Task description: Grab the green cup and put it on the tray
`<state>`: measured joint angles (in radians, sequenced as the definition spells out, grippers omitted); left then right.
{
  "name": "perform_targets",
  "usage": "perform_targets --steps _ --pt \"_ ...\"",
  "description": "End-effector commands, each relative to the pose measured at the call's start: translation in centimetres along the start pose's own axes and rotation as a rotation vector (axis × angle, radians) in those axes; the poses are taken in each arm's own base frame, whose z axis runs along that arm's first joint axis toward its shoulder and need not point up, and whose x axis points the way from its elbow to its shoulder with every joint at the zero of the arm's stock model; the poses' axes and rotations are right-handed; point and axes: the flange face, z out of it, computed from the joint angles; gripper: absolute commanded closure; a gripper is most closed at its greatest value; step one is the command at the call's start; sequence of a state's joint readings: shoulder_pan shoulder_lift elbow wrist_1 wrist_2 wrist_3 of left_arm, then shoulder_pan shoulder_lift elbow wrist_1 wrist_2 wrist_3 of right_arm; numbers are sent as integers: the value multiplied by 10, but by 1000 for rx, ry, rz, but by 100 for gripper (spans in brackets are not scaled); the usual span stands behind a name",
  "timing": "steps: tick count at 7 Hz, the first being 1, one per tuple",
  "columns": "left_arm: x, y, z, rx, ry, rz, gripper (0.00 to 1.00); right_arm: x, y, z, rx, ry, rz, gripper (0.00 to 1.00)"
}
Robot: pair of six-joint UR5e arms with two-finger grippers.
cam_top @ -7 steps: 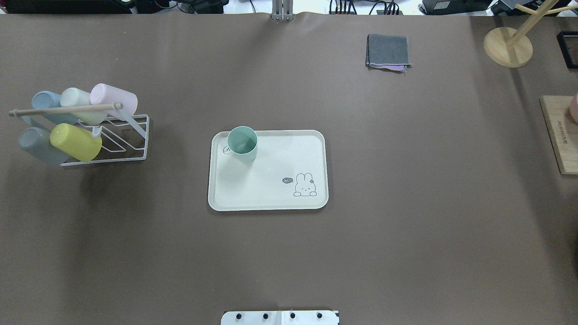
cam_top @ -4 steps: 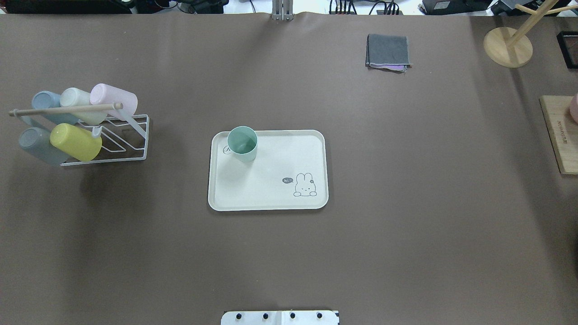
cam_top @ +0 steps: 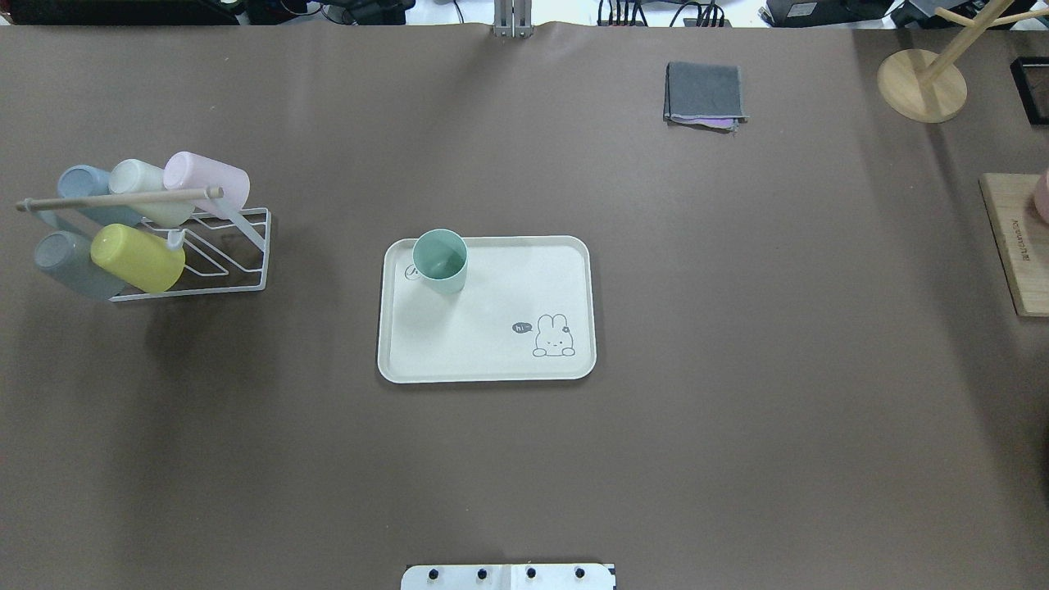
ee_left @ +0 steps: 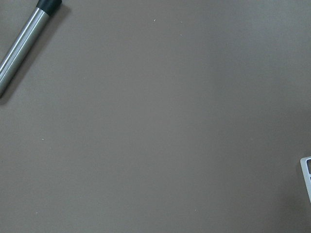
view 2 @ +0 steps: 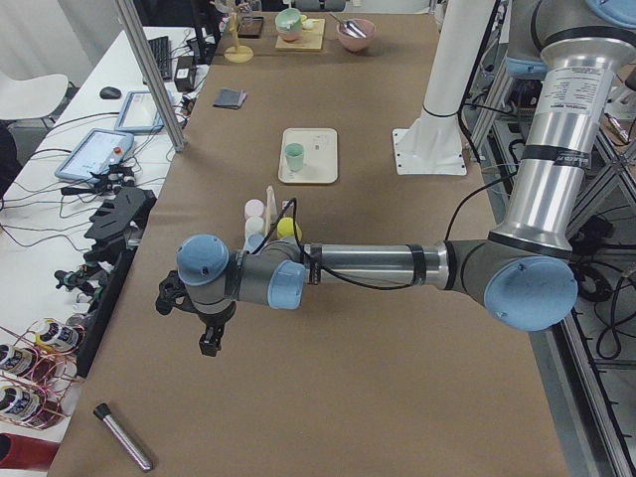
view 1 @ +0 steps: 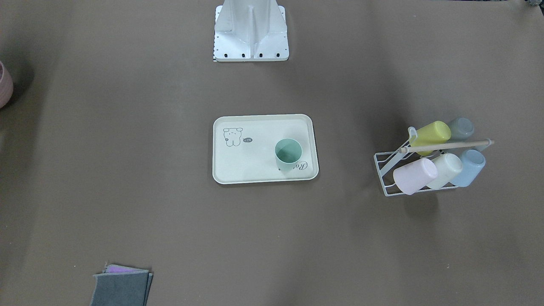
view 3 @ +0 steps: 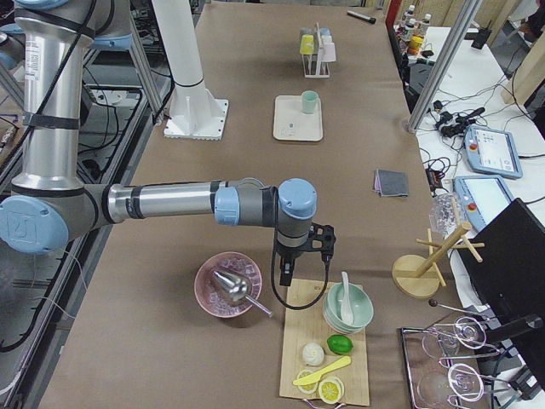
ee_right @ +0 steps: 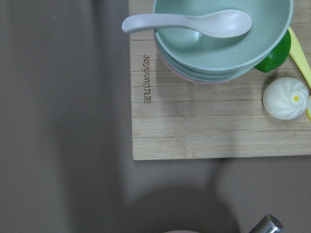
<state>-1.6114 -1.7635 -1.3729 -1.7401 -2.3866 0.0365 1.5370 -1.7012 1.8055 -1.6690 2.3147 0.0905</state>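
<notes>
The green cup point(cam_top: 439, 260) stands upright on the cream tray point(cam_top: 508, 328), in its far left corner in the overhead view. The front-facing view shows the cup point(view 1: 288, 154) over the script on the tray point(view 1: 250, 161). No gripper is near it. My left gripper point(view 2: 207, 343) shows only in the exterior left view, far out past the cup rack, pointing down over bare table. My right gripper point(view 3: 283, 279) shows in the exterior right view, above a wooden board's edge. I cannot tell whether either is open or shut.
A white wire rack point(cam_top: 188, 246) with several cups, among them a yellow-green one point(cam_top: 138, 258), stands left of the tray. A folded grey cloth point(cam_top: 705, 92) lies far right. A wooden board point(ee_right: 194, 121) holds stacked bowls point(ee_right: 223, 39). A metal cylinder point(ee_left: 19, 43) lies near the left gripper.
</notes>
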Motion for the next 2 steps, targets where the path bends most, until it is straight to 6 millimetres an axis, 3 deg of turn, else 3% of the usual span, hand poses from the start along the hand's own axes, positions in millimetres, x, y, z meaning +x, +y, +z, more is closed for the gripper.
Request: perform_targets --steps 1,2 --pt "6 2 -5 7 0 3 2 -1 -1 -1 2 0 0 0" --pt "7 2 -7 10 0 -1 2 -1 -1 -1 2 -2 -2 0"
